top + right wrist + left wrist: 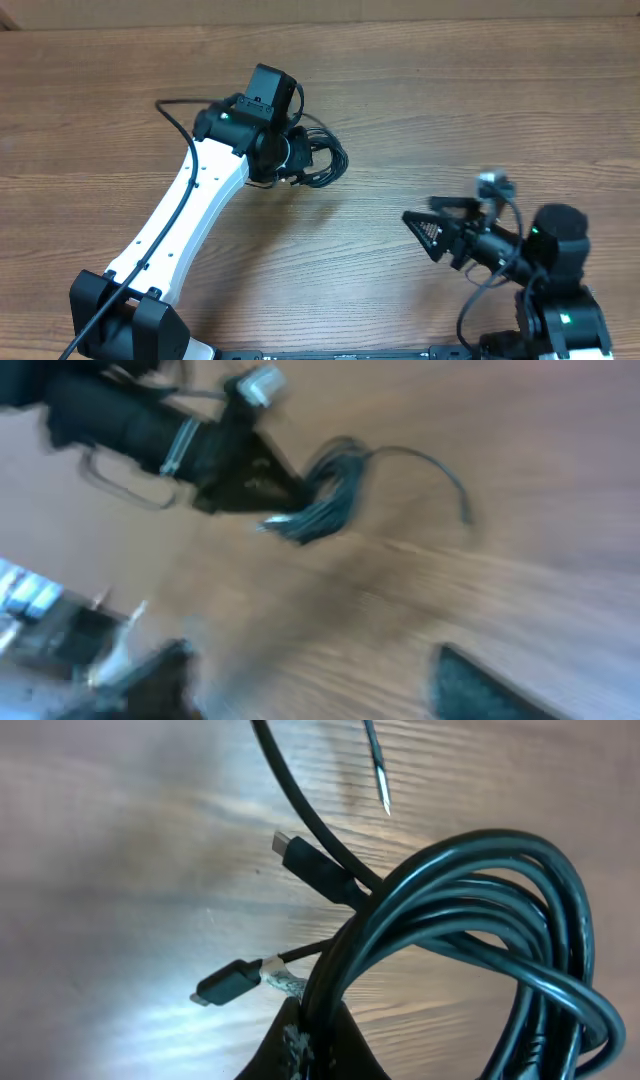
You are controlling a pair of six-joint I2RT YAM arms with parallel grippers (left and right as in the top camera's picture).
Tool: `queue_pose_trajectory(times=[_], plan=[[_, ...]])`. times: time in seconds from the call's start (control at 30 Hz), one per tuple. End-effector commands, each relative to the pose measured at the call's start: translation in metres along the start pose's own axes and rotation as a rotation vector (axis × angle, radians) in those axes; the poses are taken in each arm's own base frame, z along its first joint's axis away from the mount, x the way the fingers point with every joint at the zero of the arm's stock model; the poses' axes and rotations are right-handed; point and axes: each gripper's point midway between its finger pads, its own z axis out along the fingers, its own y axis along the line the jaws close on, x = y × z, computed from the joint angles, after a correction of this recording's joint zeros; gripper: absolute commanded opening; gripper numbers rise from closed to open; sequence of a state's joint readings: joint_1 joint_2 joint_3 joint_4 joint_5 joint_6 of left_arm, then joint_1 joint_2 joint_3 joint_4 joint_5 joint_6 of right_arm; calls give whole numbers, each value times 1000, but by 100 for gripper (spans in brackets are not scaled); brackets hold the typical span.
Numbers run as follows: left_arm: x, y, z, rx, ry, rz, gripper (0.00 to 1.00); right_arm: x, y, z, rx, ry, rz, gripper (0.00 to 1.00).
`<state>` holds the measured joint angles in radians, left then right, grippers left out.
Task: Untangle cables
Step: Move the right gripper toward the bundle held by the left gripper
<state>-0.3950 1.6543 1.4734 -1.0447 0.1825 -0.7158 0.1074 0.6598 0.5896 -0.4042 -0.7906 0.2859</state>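
The left tool [297,160] is pressed together on the cables [328,160], a coiled black bundle at the far middle of the desk [430,90], just right of that tool. In the left wrist view, the loops rise from its grip, and a flat plug [300,855] and a smaller plug [225,987] stick out leftward above the wood. The right tool [438,226] is spread and holds nothing, well apart from the bundle near the right front.
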Motion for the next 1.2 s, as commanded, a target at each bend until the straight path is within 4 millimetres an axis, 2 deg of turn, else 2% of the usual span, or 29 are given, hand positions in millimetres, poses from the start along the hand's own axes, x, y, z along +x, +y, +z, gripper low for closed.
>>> queue_pose_trajectory(times=[0.0, 0.13, 0.23, 0.33, 0.43, 0.53, 0.7, 0.9, 1.0, 1.17], plan=[[1, -3, -2, 7, 9, -338, 4, -3, 25, 16, -115, 47, 22, 63], [1, -6, -2, 13, 5, -272, 4, 10, 38, 48, -183, 109, -110, 69], [3, -7, -2, 23, 16, -49, 4, 22, 24, 75, -85, 131, -245, 72], [14, -1, -2, 10, 60, 209, 4, 21, 13, 96, 14, 106, -311, 74], [22, 8, -3, -25, 96, 314, 4, 20, 30, 111, -25, 71, -386, 75], [22, 12, -3, -44, 97, 335, 4, 22, 42, 120, -34, 47, -435, 75], [30, 4, -3, -10, 124, 343, 4, 22, 32, 129, 80, 21, -456, 74], [44, -7, -2, 20, 156, 329, 4, 27, 42, 136, 46, 18, -471, 70], [51, -13, -1, 20, 164, 318, 4, 29, 44, 141, 34, 15, -475, 64], [58, -18, 0, 17, 173, 310, 5, 37, 37, 148, 46, 44, -470, 52]])
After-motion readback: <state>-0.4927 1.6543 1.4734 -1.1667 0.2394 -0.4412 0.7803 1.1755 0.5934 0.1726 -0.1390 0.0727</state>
